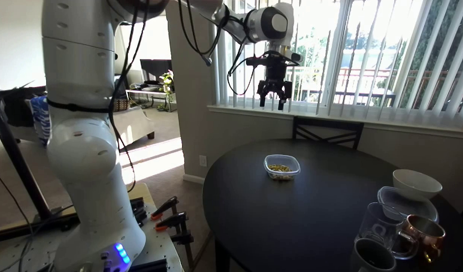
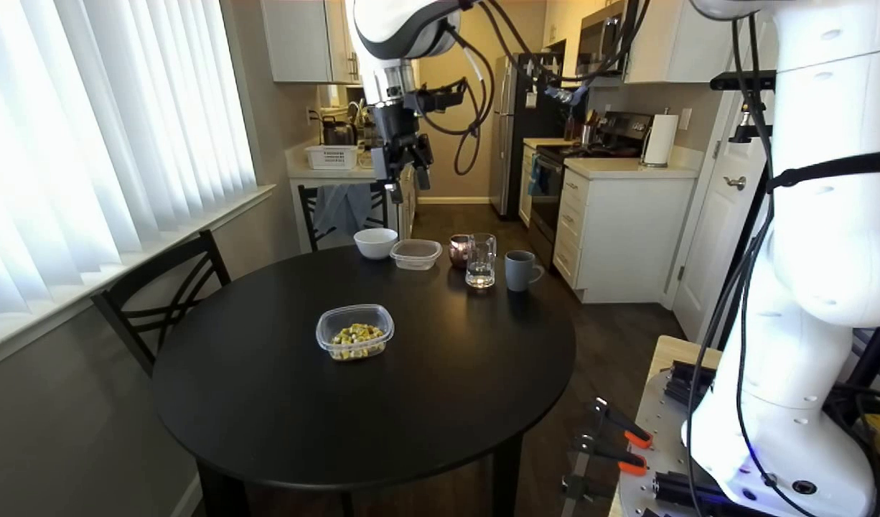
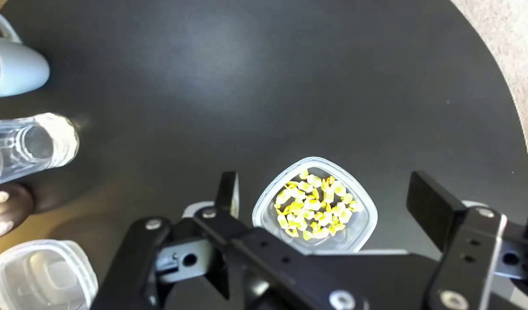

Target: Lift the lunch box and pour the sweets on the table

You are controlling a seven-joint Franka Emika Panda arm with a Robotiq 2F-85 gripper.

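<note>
The lunch box, a clear squarish plastic container, stands upright on the dark round table [image 1: 246,211] [image 2: 325,431] [image 3: 246,86]. The lunch box shows in both exterior views [image 1: 288,173] [image 2: 372,313] and in the wrist view [image 3: 361,228]. The sweets, small yellow and golden pieces, lie inside it [image 1: 280,168] [image 2: 357,334] [image 3: 311,202]. My gripper [image 1: 271,105] [image 2: 410,185] [image 3: 328,196] is open and empty, high above the table, pointing down. In the wrist view the lunch box appears between the fingers, well below them; the gripper body hides its near corner.
At one side of the table stand a white bowl [image 1: 416,183] [image 2: 375,244], a second clear container [image 2: 415,256] [image 3: 44,275], a glass mug [image 2: 481,262] [image 3: 31,142], a copper mug [image 1: 428,232] and a grey mug [image 2: 519,271] [image 3: 20,69]. A chair [image 2: 167,301] stands by the window side.
</note>
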